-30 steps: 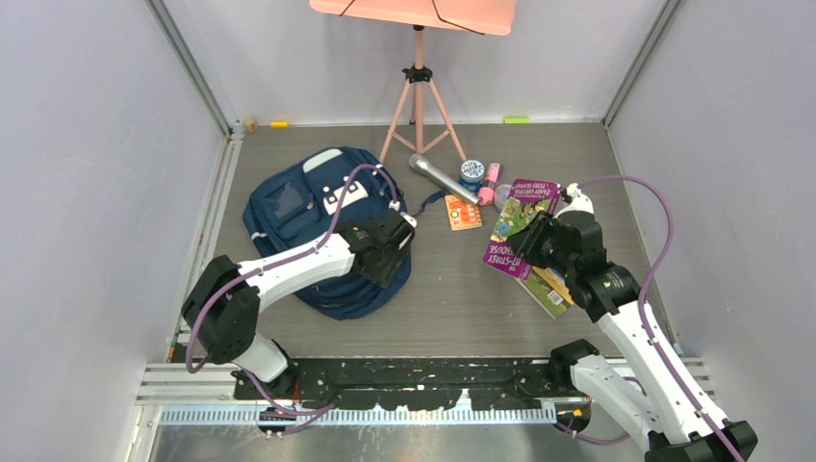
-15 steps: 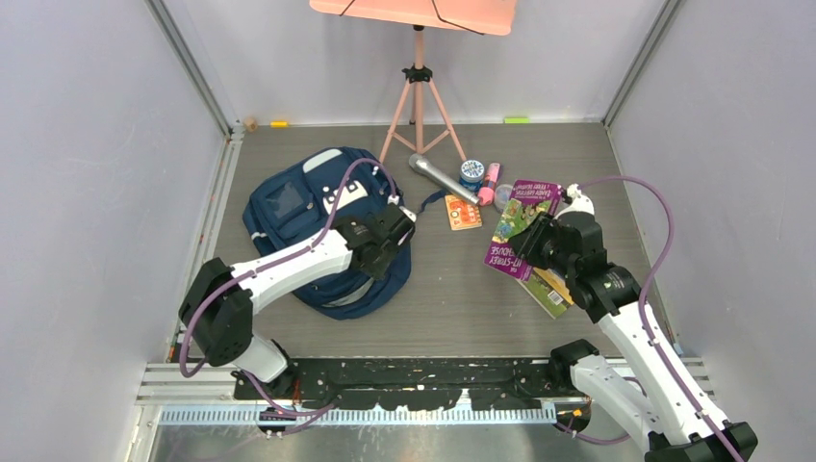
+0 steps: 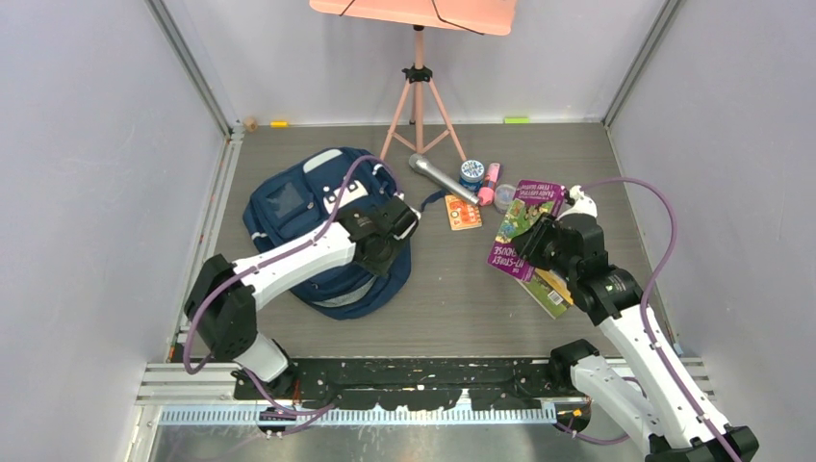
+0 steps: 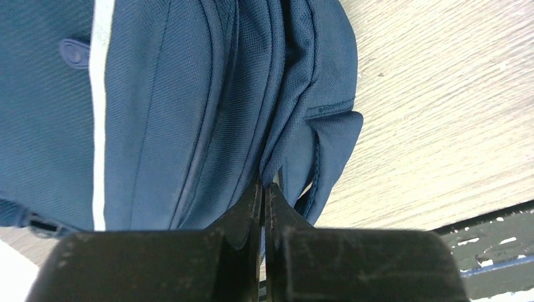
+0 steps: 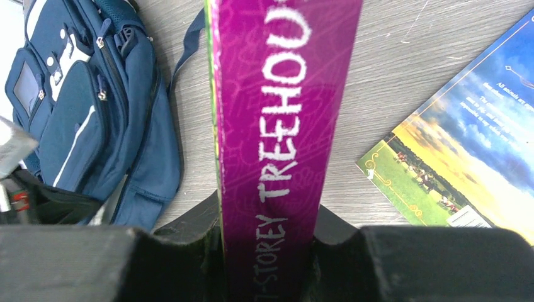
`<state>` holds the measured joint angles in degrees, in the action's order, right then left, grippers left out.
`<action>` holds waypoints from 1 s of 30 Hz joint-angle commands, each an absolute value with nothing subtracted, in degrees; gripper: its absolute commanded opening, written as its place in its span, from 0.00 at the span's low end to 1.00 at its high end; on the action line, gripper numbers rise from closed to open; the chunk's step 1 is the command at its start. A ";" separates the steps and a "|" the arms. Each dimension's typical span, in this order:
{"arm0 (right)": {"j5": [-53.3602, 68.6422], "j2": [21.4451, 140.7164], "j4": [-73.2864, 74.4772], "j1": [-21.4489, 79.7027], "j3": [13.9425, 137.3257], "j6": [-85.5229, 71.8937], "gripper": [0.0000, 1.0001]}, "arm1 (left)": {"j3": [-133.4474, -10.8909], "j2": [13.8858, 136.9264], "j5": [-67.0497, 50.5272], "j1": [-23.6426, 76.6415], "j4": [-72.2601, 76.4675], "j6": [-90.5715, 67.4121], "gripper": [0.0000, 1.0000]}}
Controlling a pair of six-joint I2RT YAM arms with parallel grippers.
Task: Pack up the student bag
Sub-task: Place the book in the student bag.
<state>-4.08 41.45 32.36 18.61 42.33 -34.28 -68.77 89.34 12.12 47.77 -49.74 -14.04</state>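
The student bag (image 3: 318, 231), navy with thin white stripes, lies flat on the left of the floor. My left gripper (image 3: 385, 241) sits at its right edge. In the left wrist view the jaws of that gripper (image 4: 263, 185) are pressed together on a thin fold of the bag's blue fabric (image 4: 157, 94) by a seam. My right gripper (image 3: 541, 241) is shut on a purple "Storey Treehouse" book (image 3: 524, 223), lifted off the floor right of centre. The book's spine (image 5: 277, 126) fills the gap of the right gripper (image 5: 267, 217), and the bag (image 5: 82, 126) shows to its left.
A second book (image 5: 466, 157) with a landscape cover lies on the floor beside the right gripper. To the right of the bag, toward the back, are a pink tripod (image 3: 417, 96), a silver cylinder (image 3: 443, 178), a blue-lidded jar (image 3: 471, 173), a pink tube (image 3: 489, 183) and a small orange booklet (image 3: 463, 214).
My left gripper has closed from partly open onto the bag's fabric and shifted slightly toward the back. The right gripper keeps the book almost in place.
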 commanded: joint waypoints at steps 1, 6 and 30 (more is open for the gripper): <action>-6.30 39.89 27.63 18.52 43.54 -33.30 0.01 | -76.99 82.75 16.15 47.55 -52.40 -10.13 0.00; -1.59 42.39 26.59 18.54 43.96 -35.13 0.01 | -82.43 78.21 21.96 47.55 -50.80 -3.67 0.00; 5.38 61.61 5.19 41.77 43.90 -49.51 0.01 | -71.53 67.52 19.63 42.64 -29.90 2.20 0.00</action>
